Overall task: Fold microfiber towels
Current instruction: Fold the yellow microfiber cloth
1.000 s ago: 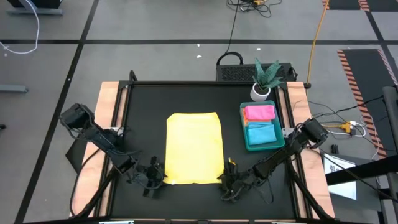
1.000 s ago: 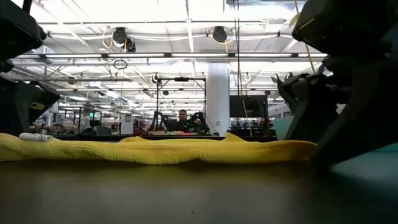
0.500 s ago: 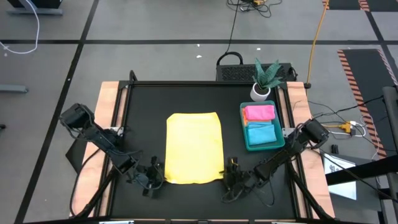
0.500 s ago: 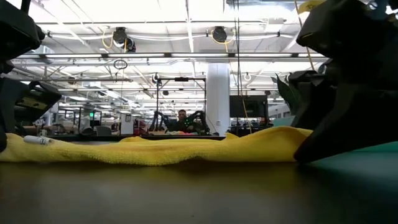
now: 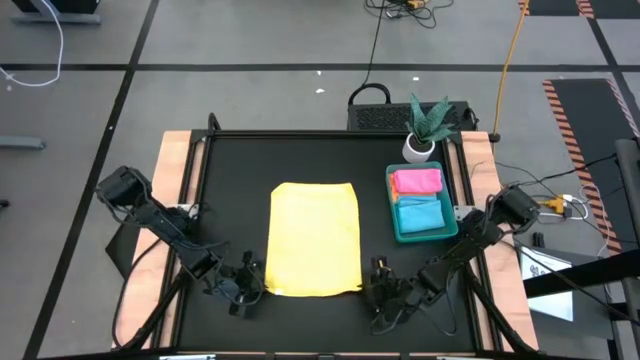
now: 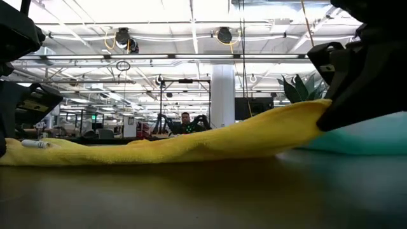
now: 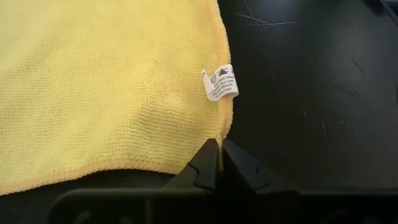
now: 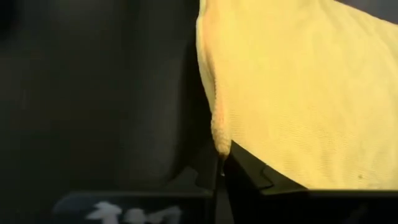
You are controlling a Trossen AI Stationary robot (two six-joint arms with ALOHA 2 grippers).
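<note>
Pinching the two near corners of one spread yellow towel (image 5: 315, 238) are both grippers, at the front edge of the black surface (image 5: 230, 200). The left gripper (image 5: 250, 285) has its fingers (image 7: 205, 167) pressed together on the towel's near left corner, just below a single white care label (image 7: 221, 83) sewn to that edge. The right gripper (image 5: 378, 290) has its fingers (image 8: 239, 168) likewise clamped on the near right corner, and in the low view that corner rises off the surface while the left side lies flat.

One yellow towel is in sight, lying open as a tall rectangle in the middle of the surface. Farther back and to the right sits one green tray (image 5: 397, 231), holding folded towels: a light blue towel (image 5: 421, 213) nearer the front and a pink towel (image 5: 417, 181) behind it, touching each other, with an orange one showing beside them. Beyond the tray stands one small potted plant (image 5: 427, 128) in a white pot, near the far right corner. In the low view, one person (image 6: 186, 121) shows far off in the room behind.
</note>
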